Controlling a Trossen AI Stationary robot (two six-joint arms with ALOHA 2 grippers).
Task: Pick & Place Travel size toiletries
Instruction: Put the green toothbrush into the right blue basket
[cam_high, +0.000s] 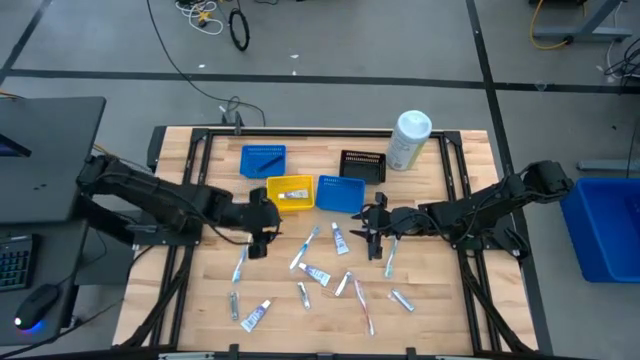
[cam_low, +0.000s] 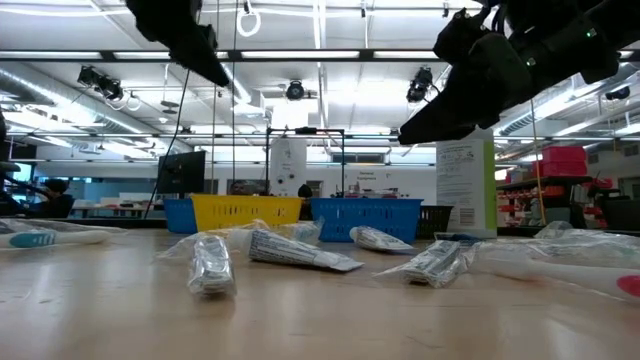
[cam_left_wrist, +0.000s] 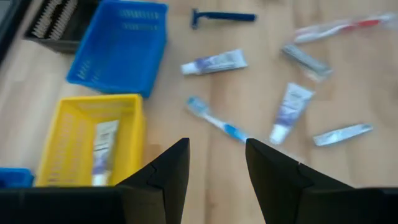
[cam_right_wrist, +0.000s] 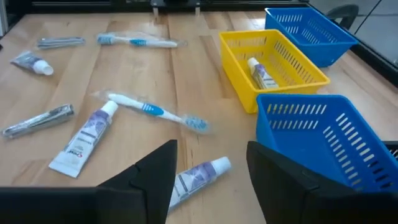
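Both arms are hovering over the middle of the bench, each pincer with its fingers apart and nothing between them. The left pincer is hanging just beside the yellow bin, which is already holding 1 mini tube. The right pincer is hanging near the closer blue bin, above a mini tube lying on the wood.

The remaining toiletries are lying scattered across the front half of the bench: several white-and-blue tubes, wrapped toothbrushes, a blue razor, and silvery packets.

The main risks from here look like these:

- The 2 pincers are working close together near the bins, so both reaching for the same middle cluster could bring the arms into contact.
- The tube under the right pincer is lying close to the blue bin's wall; a descent slightly off line could catch the rim and shove the bin.
- The tubes and packets are flat and slick-looking, so fingers closing too high would likely skate over them or flick them aside.
- A toothbrush's loose clear wrapper could be pinched alone, letting the brush slip out.
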